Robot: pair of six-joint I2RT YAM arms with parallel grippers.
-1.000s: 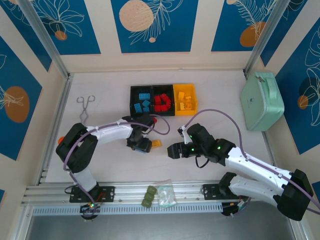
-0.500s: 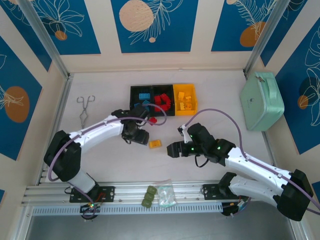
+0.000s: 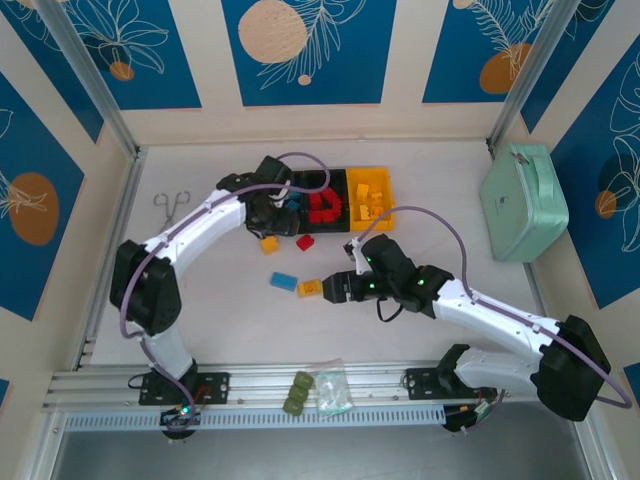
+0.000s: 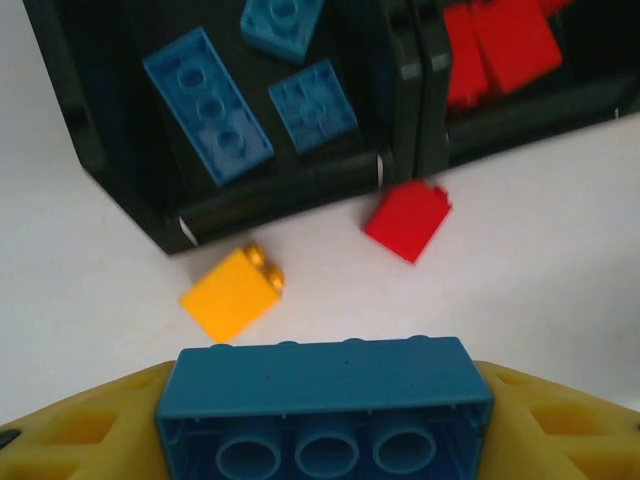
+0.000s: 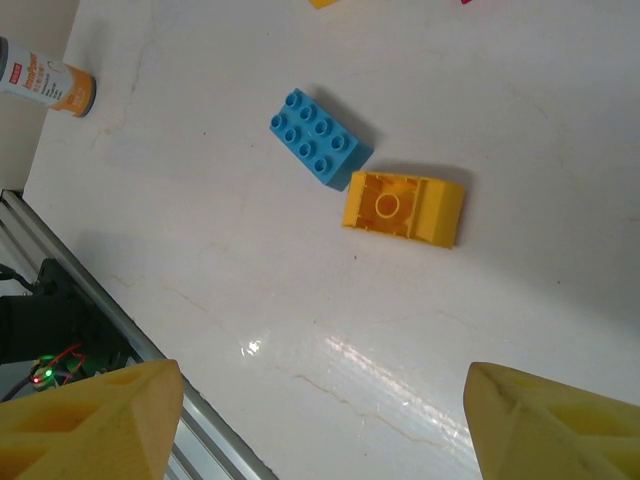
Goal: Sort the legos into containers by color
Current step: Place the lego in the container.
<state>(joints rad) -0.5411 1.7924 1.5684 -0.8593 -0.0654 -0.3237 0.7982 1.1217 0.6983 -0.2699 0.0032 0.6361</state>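
From above, your left fingers (image 3: 268, 213) hang at the containers' (image 3: 346, 190) left end; at the left wrist they clench a blue lego (image 4: 325, 410) short of the black bin (image 4: 280, 195); at the right wrist, your right fingers (image 5: 90, 420) spread empty above a yellow lego (image 5: 404, 208) on the desk (image 5: 500, 100).

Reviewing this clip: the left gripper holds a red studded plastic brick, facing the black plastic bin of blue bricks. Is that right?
No. The studded plastic brick in the left gripper is blue, not red; the left wrist view shows it. It does face the black plastic bin of blue bricks.
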